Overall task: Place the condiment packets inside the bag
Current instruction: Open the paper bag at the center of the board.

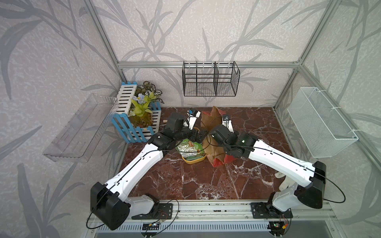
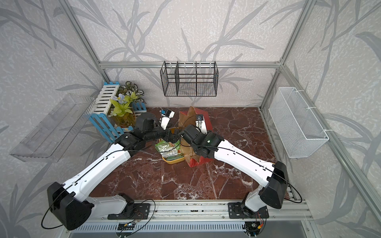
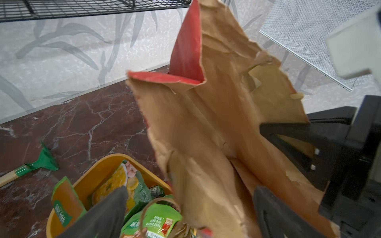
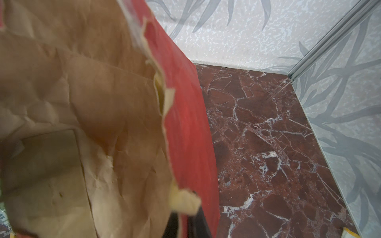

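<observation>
while both arms reach up from the near rail and bend inward over the marble table [image 1: 206, 181], the left arm [image 1: 140, 162] and right arm [image 1: 278, 158] meet almost wrist to wrist near the middle. the left gripper [image 3: 190, 191] hangs with its fingers [image 3: 107, 212] spread wide above the condiment packets [image 3: 156, 220] heaped in the yellow tray [image 3: 97, 175], and crumpled brown paper of the bag [image 3: 206, 134] lies between them. the right gripper [image 4: 186, 223] is pressed together, pinching the bag's torn red edge. the bag stands just beside the tray with its mouth open. farther back sits a blue-and-white planter [image 1: 132, 127].
</observation>
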Controlling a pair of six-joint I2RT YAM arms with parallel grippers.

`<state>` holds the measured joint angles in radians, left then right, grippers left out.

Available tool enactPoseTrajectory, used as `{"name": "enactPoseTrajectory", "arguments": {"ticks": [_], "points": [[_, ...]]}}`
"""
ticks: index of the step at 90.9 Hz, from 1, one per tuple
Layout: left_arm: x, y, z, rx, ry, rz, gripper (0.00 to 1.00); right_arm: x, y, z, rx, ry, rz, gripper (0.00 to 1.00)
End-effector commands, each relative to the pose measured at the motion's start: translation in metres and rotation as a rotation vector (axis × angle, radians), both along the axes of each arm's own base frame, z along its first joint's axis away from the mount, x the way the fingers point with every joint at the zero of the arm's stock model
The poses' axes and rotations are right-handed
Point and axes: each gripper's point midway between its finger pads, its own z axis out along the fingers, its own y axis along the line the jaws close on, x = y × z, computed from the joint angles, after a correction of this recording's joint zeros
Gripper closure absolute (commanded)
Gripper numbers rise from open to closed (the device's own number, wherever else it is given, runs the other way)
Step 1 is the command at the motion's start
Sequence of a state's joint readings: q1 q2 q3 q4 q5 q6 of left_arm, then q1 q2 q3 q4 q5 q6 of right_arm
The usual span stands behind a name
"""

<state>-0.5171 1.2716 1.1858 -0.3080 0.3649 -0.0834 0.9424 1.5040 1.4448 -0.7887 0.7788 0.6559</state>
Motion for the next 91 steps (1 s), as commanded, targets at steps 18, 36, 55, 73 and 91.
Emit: {"name": "enactPoseTrajectory", "arguments": {"ticks": [18, 36, 55, 73, 91], "points": [[0.012, -0.003, 0.007, -0.029, -0.008, 0.034, 0.00, -0.011, -0.005, 0.022, 0.142, -0.046, 0.009, 1.00], [0.022, -0.016, -0.009, -0.026, 0.066, 0.021, 0.20, -0.021, -0.001, 0.029, 0.246, -0.045, 0.061, 1.00], [0.032, -0.016, -0.017, 0.029, 0.081, 0.067, 0.70, -0.030, -0.008, 0.032, 0.285, -0.043, 0.075, 1.00], [0.046, -0.007, -0.016, 0.183, 0.071, 0.159, 1.00, -0.026, -0.040, 0.022, 0.237, 0.046, 0.032, 1.00], [0.050, -0.015, -0.015, 0.381, 0.011, 0.176, 1.00, -0.024, -0.098, -0.010, 0.158, 0.218, -0.077, 1.00]]}}
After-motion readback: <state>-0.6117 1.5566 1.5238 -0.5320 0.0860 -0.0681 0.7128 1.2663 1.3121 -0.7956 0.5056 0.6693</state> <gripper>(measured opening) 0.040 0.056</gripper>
